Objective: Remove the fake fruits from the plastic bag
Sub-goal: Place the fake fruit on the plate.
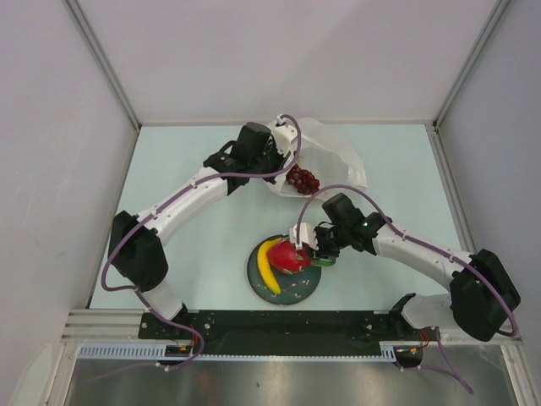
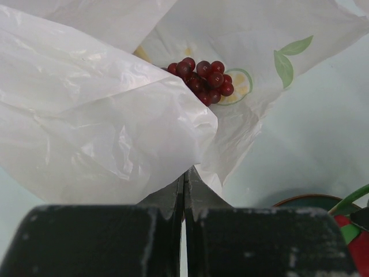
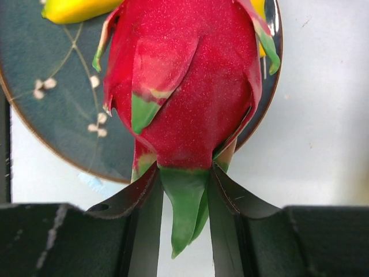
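Observation:
The wrinkly translucent plastic bag (image 1: 331, 150) lies at the back of the table. The dark red grape bunch (image 1: 303, 178) sits at its open mouth, and also shows in the left wrist view (image 2: 202, 81). My left gripper (image 1: 289, 155) is shut on a fold of the bag (image 2: 115, 133), fingertips together (image 2: 184, 174). My right gripper (image 1: 306, 251) is shut on the green-tipped base of the red-pink dragon fruit (image 3: 184, 86), over the round dark plate (image 1: 296, 288). The yellow banana (image 1: 267, 269) lies on the plate. I cannot pick out the lemon.
The plate (image 3: 52, 115) stands near the front middle, between the arm bases. Grey walls enclose the table on the left, back and right. The bag has a printed leaf (image 2: 288, 57) and a lemon-slice pattern.

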`<state>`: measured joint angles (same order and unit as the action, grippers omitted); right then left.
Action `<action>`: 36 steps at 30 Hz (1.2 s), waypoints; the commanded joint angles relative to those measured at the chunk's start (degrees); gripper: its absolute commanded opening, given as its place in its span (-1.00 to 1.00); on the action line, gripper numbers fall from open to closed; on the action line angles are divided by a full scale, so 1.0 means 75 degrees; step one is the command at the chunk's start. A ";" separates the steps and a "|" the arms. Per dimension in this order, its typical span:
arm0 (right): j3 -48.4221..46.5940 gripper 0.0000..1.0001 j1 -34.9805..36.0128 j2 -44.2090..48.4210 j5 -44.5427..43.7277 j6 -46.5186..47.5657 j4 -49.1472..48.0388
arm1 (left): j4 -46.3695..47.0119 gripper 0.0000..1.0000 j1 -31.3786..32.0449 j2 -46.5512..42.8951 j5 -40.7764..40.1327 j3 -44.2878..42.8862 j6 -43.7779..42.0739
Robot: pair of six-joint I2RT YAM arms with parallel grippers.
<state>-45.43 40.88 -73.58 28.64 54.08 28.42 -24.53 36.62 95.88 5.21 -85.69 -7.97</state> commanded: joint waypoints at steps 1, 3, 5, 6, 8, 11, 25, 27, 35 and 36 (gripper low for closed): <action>-0.0060 -1.00 0.0185 -0.0337 0.0200 0.0031 -0.1175 | 0.0131 -0.99 0.0027 -0.0408 0.0172 0.0093 0.0043; -0.0060 -1.00 0.0232 -0.0489 0.0200 0.0101 -0.1293 | 0.0119 -0.99 0.0039 -0.0443 0.0242 0.0128 -0.0004; -0.0072 -1.00 0.0279 -0.0560 0.0189 0.0031 -0.1516 | 0.0119 -0.99 0.0074 -0.0467 0.0219 0.0164 -0.0063; -0.0060 -1.00 0.0291 -0.0595 0.0154 0.0019 -0.1551 | 0.0107 -0.99 0.0086 -0.0479 0.0231 0.0175 -0.0063; -0.0072 -1.00 0.0303 -0.0654 0.0130 0.0066 -0.1564 | 0.0107 -1.00 0.0098 -0.0479 0.0231 0.0210 -0.0063; -0.0072 -0.83 0.0279 -0.0643 0.0060 0.0136 -0.1528 | 0.0119 -0.99 0.0098 -0.0467 0.0289 0.0234 -0.0028; -0.0072 -0.12 0.0268 -0.0490 -0.0116 0.0089 -0.1165 | 0.0201 -1.00 0.0098 -0.0350 0.0500 0.0128 0.0090; -0.0072 -0.19 0.0279 -0.0478 -0.0093 0.0089 -0.1072 | 0.0201 -0.99 0.0098 -0.0350 0.0500 0.0152 0.0090; -0.0060 0.40 0.0326 -0.0163 -0.0232 -0.0565 -0.1129 | 0.0178 -0.99 0.0098 -0.0291 0.0723 0.0105 0.0101; -0.0060 0.42 0.0326 -0.0069 -0.0280 -0.0636 -0.1246 | 0.0178 -0.99 0.0098 -0.0291 0.0746 0.0082 0.0113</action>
<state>-45.43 43.03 -77.95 27.24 52.80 21.39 -24.60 37.10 95.44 8.51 -84.20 -7.97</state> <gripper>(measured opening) 0.686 0.005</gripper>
